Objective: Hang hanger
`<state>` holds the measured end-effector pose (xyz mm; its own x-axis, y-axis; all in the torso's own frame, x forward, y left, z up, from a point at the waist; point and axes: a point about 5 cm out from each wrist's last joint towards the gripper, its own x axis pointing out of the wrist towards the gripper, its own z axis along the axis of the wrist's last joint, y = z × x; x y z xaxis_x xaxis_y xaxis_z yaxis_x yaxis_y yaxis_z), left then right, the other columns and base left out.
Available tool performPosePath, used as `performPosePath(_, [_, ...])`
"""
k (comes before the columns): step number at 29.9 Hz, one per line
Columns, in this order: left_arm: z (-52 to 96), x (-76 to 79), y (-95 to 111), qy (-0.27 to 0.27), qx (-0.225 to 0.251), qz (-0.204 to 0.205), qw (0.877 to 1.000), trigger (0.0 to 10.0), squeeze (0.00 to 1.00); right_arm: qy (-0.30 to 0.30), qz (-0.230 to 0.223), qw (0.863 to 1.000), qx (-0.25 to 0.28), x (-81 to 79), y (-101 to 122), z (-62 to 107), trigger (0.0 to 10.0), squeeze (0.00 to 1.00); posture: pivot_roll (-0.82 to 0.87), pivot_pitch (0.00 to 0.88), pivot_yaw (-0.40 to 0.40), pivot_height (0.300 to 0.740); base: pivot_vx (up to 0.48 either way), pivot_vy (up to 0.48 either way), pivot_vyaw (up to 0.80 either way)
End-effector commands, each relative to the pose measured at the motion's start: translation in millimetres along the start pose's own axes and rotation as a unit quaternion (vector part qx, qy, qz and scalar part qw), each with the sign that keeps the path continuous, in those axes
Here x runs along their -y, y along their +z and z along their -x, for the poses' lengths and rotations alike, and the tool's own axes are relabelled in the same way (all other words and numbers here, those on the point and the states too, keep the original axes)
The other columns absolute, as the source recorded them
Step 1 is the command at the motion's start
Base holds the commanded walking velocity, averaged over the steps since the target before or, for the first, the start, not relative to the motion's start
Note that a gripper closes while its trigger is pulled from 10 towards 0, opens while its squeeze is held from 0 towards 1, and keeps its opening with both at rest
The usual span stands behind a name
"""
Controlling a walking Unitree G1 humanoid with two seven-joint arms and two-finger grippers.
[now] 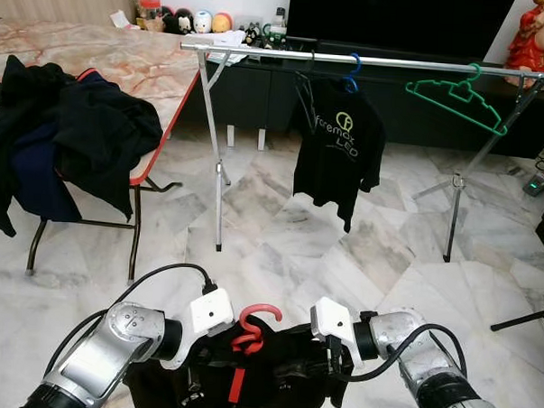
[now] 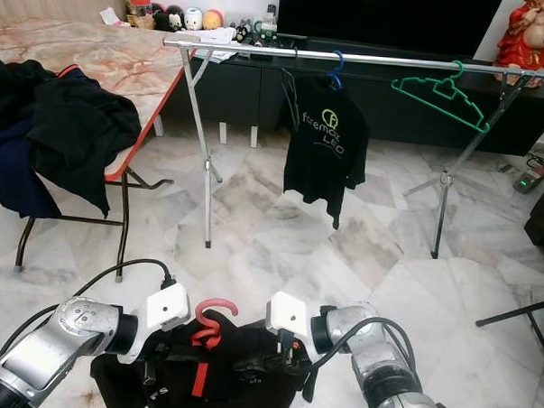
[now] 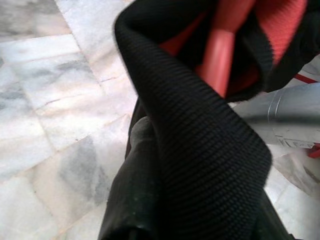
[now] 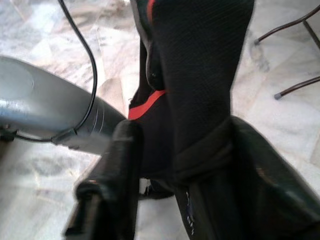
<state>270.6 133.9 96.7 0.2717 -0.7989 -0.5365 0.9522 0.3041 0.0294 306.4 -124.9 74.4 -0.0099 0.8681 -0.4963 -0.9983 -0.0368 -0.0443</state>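
A red hanger point(image 1: 252, 326) carrying a black garment point(image 1: 278, 378) is held low in front of me, well above the marble floor. My left gripper point(image 1: 200, 367) grips its left side, and the left wrist view shows the garment's ribbed collar point(image 3: 200, 150) wrapped over a finger point(image 3: 131, 200), with the red hanger point(image 3: 220, 55) behind. My right gripper point(image 1: 334, 364) is open at the right side, with black fabric point(image 4: 200, 100) between its fingers point(image 4: 117, 170). Ahead stands a metal clothes rail point(image 1: 369, 60).
On the rail hang a black printed T-shirt point(image 1: 333, 148) on a blue hanger point(image 1: 353, 67) and a bare green hanger point(image 1: 457, 99). A table point(image 1: 143, 63) piled with dark clothes point(image 1: 67, 141) stands at left. The rail's legs point(image 1: 220, 184) and a black stand leg point(image 1: 524, 319) cross the floor.
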Motion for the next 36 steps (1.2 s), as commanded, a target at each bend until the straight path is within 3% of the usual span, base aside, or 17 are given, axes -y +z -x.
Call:
performPosePath(1, [7.2, -7.8, 0, 0.032, 0.001, 0.001, 0.999, 0.0, 0.0, 0.007, 0.01, 0.999, -0.035, -4.2, -8, -0.6, 10.0, 1.0, 0.07, 0.072, -0.027, 0.74, 0.0, 0.0, 0.0])
performPosePath(6, [7.1, -6.9, 0, 0.028, 0.001, 0.0, 1.0, 0.0, 0.0, -0.007, 0.017, 0.999, -0.04, -2.2, -8, -0.4, 10.0, 1.0, 0.07, 0.072, -0.027, 0.74, 0.0, 0.0, 0.0])
performPosePath(7, [7.1, -5.3, -1, 0.022, -0.001, 0.002, 1.0, 0.0, 0.0, -0.069, 0.029, 0.996, -0.05, 6.9, -5, 1.1, 10.0, 0.96, 0.07, 0.085, -0.029, 0.74, 0.0, 0.0, 0.0])
performPosePath(9, [7.3, -4.7, -2, 0.02, -0.003, 0.003, 1.0, 0.0, 0.0, -0.093, 0.034, 0.994, -0.051, 10.4, -4, 1.8, 10.0, 0.96, 0.07, 0.085, -0.029, 0.74, 0.0, 0.0, 0.0])
performPosePath(10, [7.6, -3.8, -2, 0.016, -0.004, 0.002, 1.0, 0.0, 0.0, -0.119, 0.044, 0.991, -0.047, 13.6, -2, 2.1, 10.0, 0.06, 0.07, 0.09, -0.03, 0.74, 0.0, 0.0, 0.0])
performPosePath(11, [7.8, -3.8, -2, 0.015, -0.004, 0.002, 1.0, 0.0, 0.0, -0.127, 0.044, 0.99, -0.047, 14.4, -2, 1.8, 10.0, 0.0, 0.07, 0.092, -0.03, 0.74, 0.0, 0.0, 0.0])
performPosePath(16, [7.8, -1.1, -2, 0.001, -0.008, -0.003, 1.0, 0.0, 0.0, -0.147, 0.047, 0.987, -0.043, 15.7, -1, -2.3, 10.0, 0.0, 0.07, 0.096, -0.029, 0.74, 0.0, 0.0, 0.0])
performPosePath(21, [7.5, 0.0, -2, -0.008, -0.008, -0.004, 1.0, 0.0, 0.0, -0.124, 0.034, 0.991, -0.048, 10.0, -6, -7.5, 10.0, 0.0, 0.07, 0.099, -0.029, 0.74, 0.0, 0.0, 0.0])
performPosePath(23, [9.2, -0.9, -4, -0.008, -0.024, -0.012, 1.0, 0.0, 0.0, -0.066, -0.013, 0.997, -0.025, 2.1, -9, -8.4, 10.0, 0.0, 0.07, 0.106, -0.028, 0.74, 0.0, 0.0, 0.0])
performPosePath(25, [9.7, -1.8, -7, -0.005, -0.034, -0.015, 0.999, 0.0, 0.0, -0.045, -0.018, 0.998, -0.025, -0.8, -11, -8.0, 10.0, 0.0, 0.07, 0.106, -0.028, 0.74, 0.0, 0.0, 0.0])
performPosePath(26, [10.0, -3.8, -14, 0.002, -0.065, -0.025, 0.998, 0.0, 0.0, -0.035, -0.002, 0.998, -0.045, -3.2, -14, -6.0, 10.0, 0.0, 0.07, 0.106, -0.029, 0.74, 0.0, 0.0, 0.0])
performPosePath(36, [9.2, -9.1, -33, 0.035, -0.124, -0.045, 0.991, 0.0, 0.0, -0.112, 0.021, 0.993, -0.04, 7.9, -9, 0.2, 10.0, 0.0, 0.06, 0.112, -0.031, 0.74, 0.0, 0.0, 0.0])
